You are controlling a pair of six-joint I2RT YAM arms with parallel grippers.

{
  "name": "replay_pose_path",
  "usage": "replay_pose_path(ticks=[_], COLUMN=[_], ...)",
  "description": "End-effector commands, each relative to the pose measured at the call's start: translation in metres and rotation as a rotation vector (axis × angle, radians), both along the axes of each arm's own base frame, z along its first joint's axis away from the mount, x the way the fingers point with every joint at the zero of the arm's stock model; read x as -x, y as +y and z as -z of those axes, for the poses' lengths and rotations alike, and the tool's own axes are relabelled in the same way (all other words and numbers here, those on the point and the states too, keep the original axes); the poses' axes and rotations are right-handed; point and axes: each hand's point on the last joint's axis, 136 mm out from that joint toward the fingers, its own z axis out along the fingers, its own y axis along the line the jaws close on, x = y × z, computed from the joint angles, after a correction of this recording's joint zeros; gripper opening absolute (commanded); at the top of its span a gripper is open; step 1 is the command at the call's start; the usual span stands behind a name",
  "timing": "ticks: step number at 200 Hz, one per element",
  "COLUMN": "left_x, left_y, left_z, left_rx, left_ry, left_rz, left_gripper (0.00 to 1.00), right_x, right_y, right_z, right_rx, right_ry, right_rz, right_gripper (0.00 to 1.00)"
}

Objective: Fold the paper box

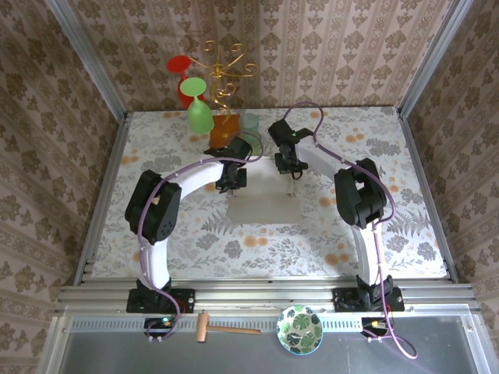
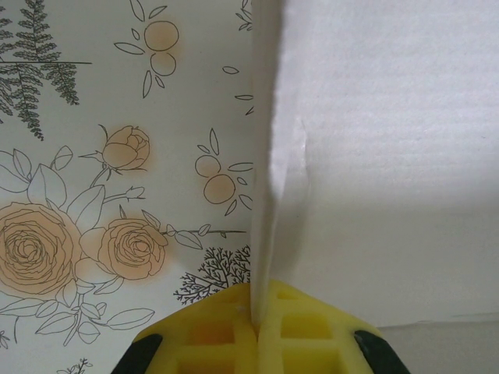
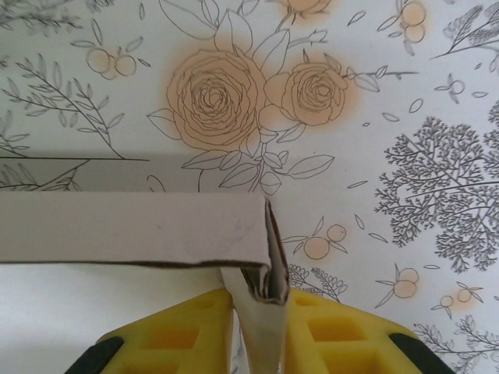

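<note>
Left gripper (image 2: 256, 315), bottom ctr of left wrist view, is clamped on a thin upright wall of the paper box (image 2: 374, 156); yellow pads (image 2: 210, 339) squeeze the cardboard btwn them. Right gripper (image 3: 261, 323), bottom ctr of right wrist view, is open around a folded corner flap of the paper box (image 3: 132, 226), one pad each side. Top view: paper box (image 1: 265, 209) lies mid-frame on the floral table (image 1: 389, 246), w/ left gripper (image 1: 231, 181) at its upper-left corner and right gripper (image 1: 290, 167) at upper-right. Orange block (image 1: 222, 128) stands higher in frame, apart from it.
</note>
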Motion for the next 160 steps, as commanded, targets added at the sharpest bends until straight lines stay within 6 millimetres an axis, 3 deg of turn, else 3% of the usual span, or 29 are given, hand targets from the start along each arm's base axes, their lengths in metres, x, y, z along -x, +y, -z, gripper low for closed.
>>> replay_pose_path(ticks=[1, 63, 86, 105, 160], left_x=[-0.005, -0.006, -0.006, -0.006, -0.006], left_y=[0.004, 0.004, 0.004, 0.004, 0.003], left_z=[-0.003, -0.003, -0.003, -0.003, -0.003], left_rx=[-0.018, -0.019, -0.020, -0.020, -0.018], left_ry=[-0.011, -0.012, -0.010, -0.010, -0.012], left_rz=[-0.006, -0.007, -0.009, -0.012, -0.010], left_gripper=[0.00, 0.00, 0.00, 0.00, 0.00], right_x=[0.003, 0.011, 0.014, 0.016, 0.022], right_y=[-0.007, -0.015, -0.014, -0.014, -0.017], right_z=[0.006, 0.013, 0.009, 0.004, 0.009], right_rx=[0.032, 0.078, 0.081, 0.070, 0.085], right_ry=[0.035, 0.049, 0.031, 0.009, 0.021], right_rz=[0.006, 0.023, 0.025, 0.032, 0.038], right_gripper=[0.18, 0.14, 0.22, 0.22, 0.14])
